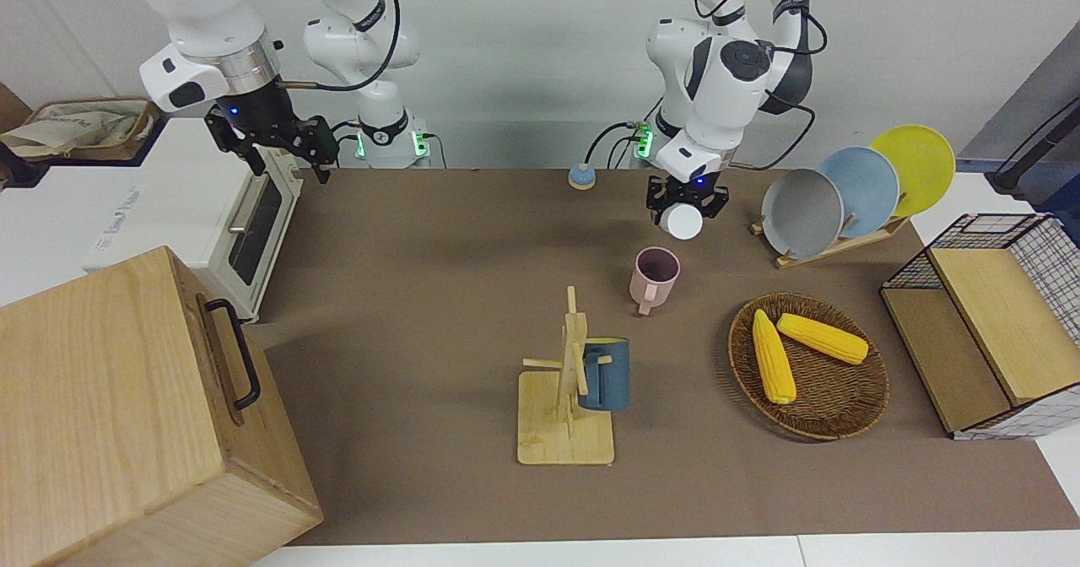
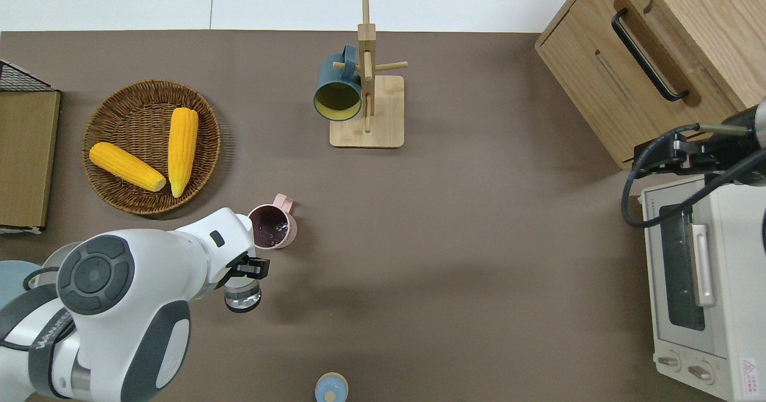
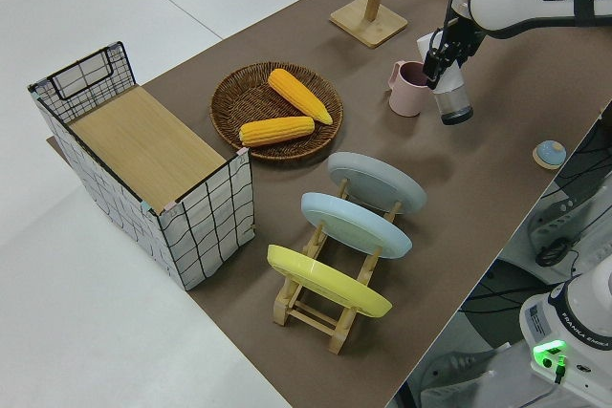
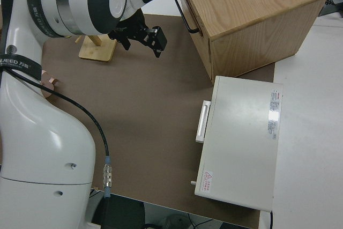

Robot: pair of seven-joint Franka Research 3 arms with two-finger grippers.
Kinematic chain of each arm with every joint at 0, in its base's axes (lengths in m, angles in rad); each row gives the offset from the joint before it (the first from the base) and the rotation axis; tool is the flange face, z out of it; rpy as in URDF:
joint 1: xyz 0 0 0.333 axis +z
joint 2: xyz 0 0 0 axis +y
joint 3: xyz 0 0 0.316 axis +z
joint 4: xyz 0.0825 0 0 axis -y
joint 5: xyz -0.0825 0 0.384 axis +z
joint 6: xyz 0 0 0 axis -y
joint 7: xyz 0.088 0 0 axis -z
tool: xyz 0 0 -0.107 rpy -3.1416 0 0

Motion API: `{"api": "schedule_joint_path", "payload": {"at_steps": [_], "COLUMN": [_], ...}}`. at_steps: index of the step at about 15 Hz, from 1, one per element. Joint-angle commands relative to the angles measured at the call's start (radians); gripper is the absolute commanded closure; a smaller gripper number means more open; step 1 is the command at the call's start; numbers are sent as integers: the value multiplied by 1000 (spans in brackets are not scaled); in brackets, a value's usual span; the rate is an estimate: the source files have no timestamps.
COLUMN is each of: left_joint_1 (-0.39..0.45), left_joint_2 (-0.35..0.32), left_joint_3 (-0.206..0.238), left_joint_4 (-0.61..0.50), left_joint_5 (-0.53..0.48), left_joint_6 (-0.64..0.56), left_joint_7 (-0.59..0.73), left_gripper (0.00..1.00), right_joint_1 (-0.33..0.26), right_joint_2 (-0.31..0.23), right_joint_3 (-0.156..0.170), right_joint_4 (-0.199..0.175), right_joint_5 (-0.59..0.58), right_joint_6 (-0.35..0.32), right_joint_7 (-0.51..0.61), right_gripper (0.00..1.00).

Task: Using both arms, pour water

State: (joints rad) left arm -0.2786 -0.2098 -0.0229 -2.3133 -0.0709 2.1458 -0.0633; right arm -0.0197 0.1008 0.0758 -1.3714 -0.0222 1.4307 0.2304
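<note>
My left gripper [image 2: 250, 268] is shut on a small clear bottle [image 2: 242, 297], held tilted in the air over the brown mat right beside the pink mug [image 2: 273, 227]. The front view shows the same gripper [image 1: 687, 199] with the bottle's pale round end [image 1: 682, 222] above the mug [image 1: 654, 278]. In the left side view the bottle [image 3: 455, 102] hangs next to the mug [image 3: 409, 89]. The mug stands upright, dark inside. My right gripper [image 1: 283, 147] is up in the air over the toaster oven's corner [image 2: 664, 195], open [image 4: 143, 37] and holding nothing.
A small blue round lid [image 2: 331, 388] lies close to the robots. A mug rack [image 2: 367, 112] carries a dark blue mug [image 2: 337, 85]. A wicker basket [image 2: 108, 168] holds two corn cobs. A plate rack [image 1: 831, 246], wire crate [image 1: 996, 322], wooden box [image 1: 126, 398] and toaster oven [image 1: 245, 229] ring the mat.
</note>
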Motion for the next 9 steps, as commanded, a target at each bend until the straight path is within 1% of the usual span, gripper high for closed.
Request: {"api": "schedule_joint_path", "payload": {"at_steps": [1,4,6,9], "left_joint_1": [39,82,119,206], "left_joint_2": [-52,-59,-57,-59], "left_joint_3": [14,14,14,14], "left_joint_4": [-17,-2,2,23], "left_joint_5": [13,14,14,29], "left_joint_6": [22,29,72,133], "left_joint_7": [-7,8,22,54], "left_gripper": [1000,1000,1000,1000], "right_joint_1": [-5,-5,-5,-5], "right_joint_2": [-21,-21,-21,-21], "right_joint_3": [1,1,1,1], "right_joint_4": [-24,-24,-24,-24], "right_joint_5": [10,10,10,11], "right_joint_6": [7,7,7,7], "right_joint_7": [-13,-13,-13,-13], "right_gripper": [15,15,15,15]}}
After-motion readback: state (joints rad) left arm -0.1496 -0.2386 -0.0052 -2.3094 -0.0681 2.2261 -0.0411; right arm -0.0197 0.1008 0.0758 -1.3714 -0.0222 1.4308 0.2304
